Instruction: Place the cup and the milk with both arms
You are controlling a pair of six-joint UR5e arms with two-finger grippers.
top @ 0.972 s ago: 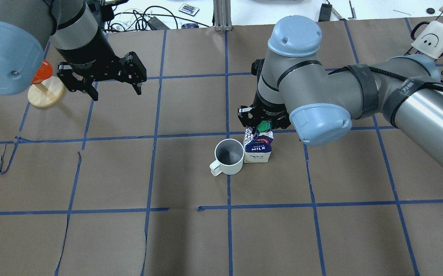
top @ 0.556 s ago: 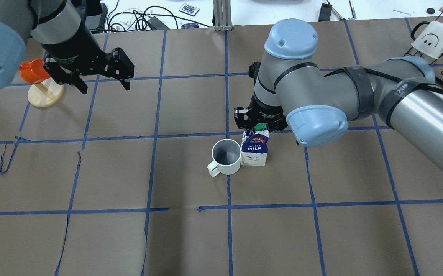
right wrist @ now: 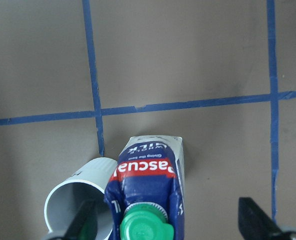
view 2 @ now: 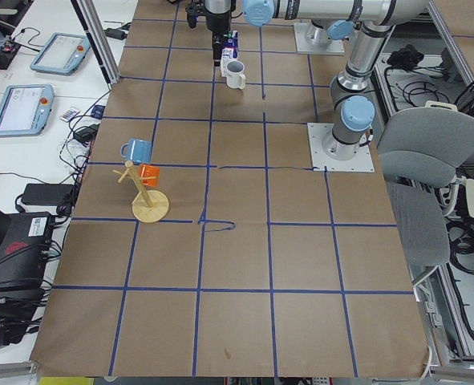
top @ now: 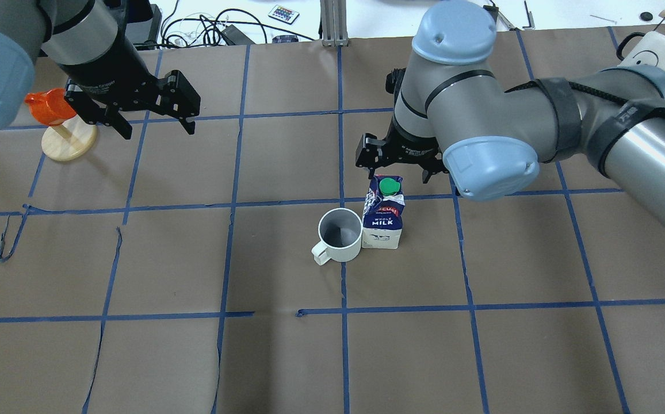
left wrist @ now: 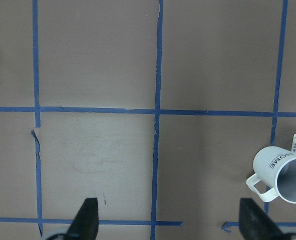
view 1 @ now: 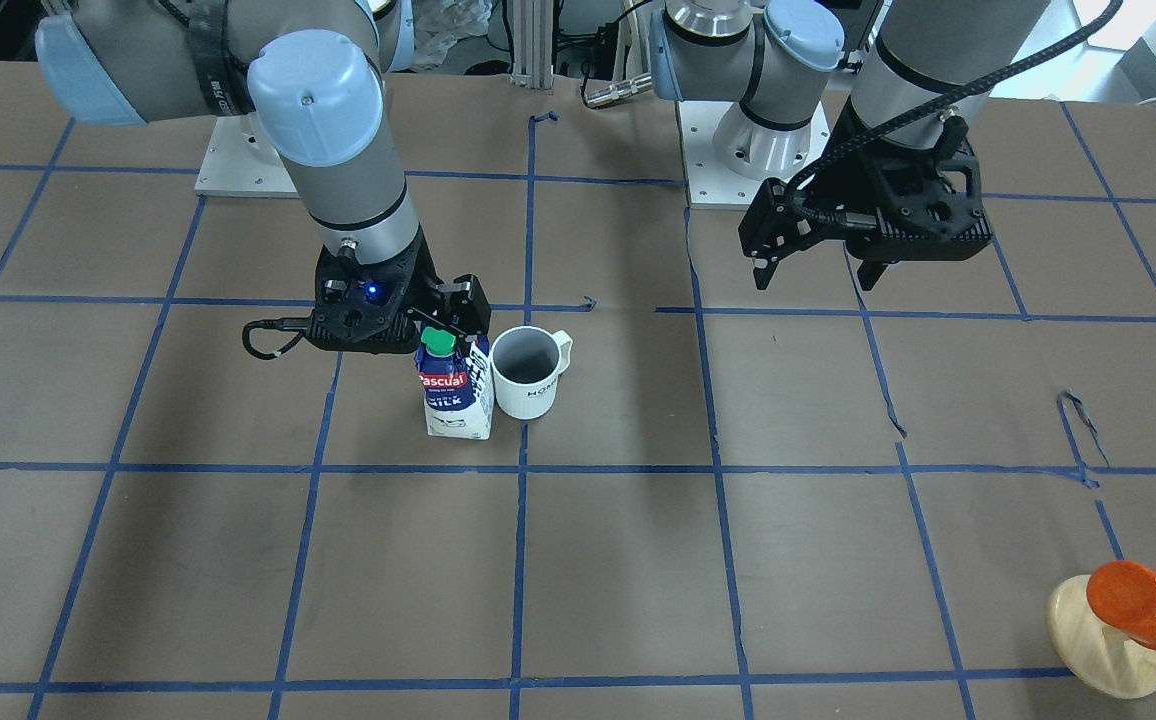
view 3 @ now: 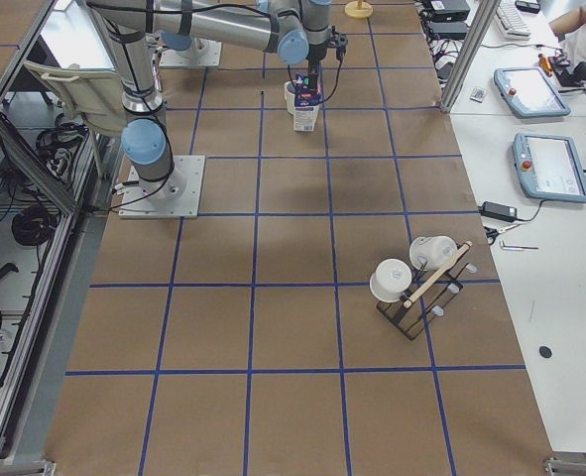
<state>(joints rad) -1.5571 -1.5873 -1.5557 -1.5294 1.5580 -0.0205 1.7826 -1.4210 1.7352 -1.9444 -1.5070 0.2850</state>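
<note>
Overhead exterior: milk [top: 384, 221] just beneath right gripper [top: 397, 171]

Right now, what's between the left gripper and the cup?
Nothing stands there: only bare table paper with blue tape lines lies between the left gripper and the cup, clearest in the overhead view.

Dark blue and white milk [top: 384, 224] with green cap [top: 389, 185] and red label [top: 387, 202], white cup [top: 338, 236] grey inside, brown bench [top: 165, 259] gridded in blue tape [top: 286, 202], orange cup [top: 45, 106] on pale wood stand [top: 71, 144], grey arms [top: 482, 109] capped light blue
</note>
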